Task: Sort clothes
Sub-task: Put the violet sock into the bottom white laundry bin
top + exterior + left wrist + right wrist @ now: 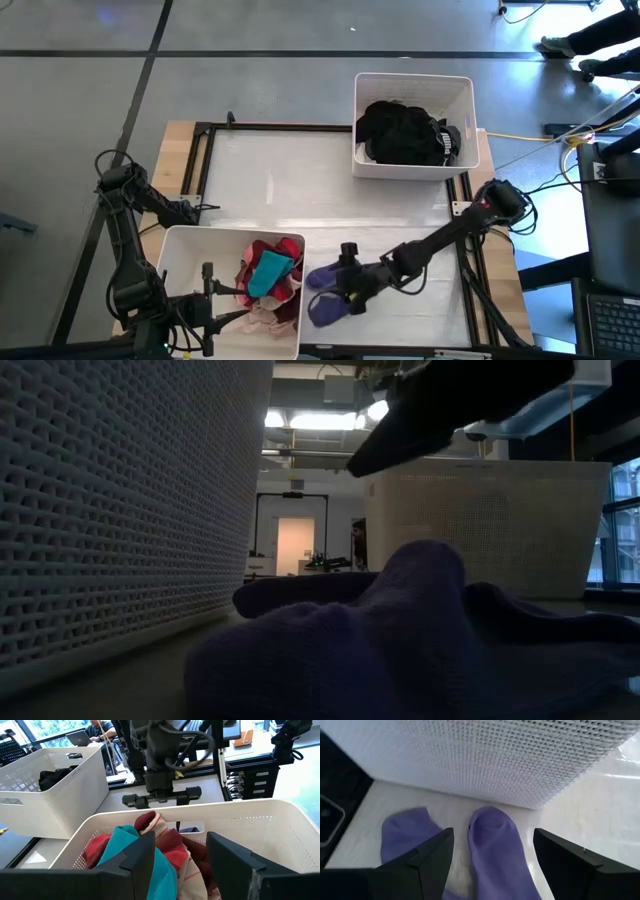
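Two purple socks (322, 292) lie flat on the white table top just right of the near white bin (180, 250). They show in the right wrist view (495, 845) and fill the front of the low view (420, 640). My right gripper (340, 283) is open and hovers over them, one finger on either side of one sock (492, 834), without touching it. The near bin holds teal, red, maroon and pink clothes (268, 280). My left gripper (213, 305) is open and empty at that bin's near-left part, over the clothes (180, 840).
A second white bin (413, 160) with black clothes (405, 132) stands at the table's far right. The near bin's perforated wall (485, 765) rises close beside the socks. A person (97, 730) sits beyond the table.
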Controlling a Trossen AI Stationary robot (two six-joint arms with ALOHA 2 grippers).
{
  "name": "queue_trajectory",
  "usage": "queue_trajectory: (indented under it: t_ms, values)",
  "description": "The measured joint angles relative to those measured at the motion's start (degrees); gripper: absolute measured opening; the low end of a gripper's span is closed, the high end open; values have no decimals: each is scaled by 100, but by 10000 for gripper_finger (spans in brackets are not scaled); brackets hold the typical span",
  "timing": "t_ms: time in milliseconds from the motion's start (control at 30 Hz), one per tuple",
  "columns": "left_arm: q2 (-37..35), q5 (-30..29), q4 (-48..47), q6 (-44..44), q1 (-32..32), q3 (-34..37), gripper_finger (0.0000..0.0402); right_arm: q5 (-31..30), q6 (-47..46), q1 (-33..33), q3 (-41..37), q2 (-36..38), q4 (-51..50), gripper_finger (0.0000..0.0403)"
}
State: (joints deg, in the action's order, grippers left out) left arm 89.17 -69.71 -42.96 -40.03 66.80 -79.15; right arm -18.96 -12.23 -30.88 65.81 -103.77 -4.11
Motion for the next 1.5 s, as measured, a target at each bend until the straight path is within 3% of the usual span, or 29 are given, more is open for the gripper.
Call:
queue_trajectory:
  t_ms: [167,400,933,1500]
  values:
    - [0,0,-3,0,-17,0,169,63,-2,62,-498,-48,1104,275]
    - [0,0,-16,0,-15,0,169,164,3,58,-550,-449,1594,275]
    - [0,0,-16,0,-22,0,169,315,-131,250,-532,-1016,1846,265]
    - [0,0,-17,-2,-22,0,169,349,78,242,-537,-1095,1647,13]
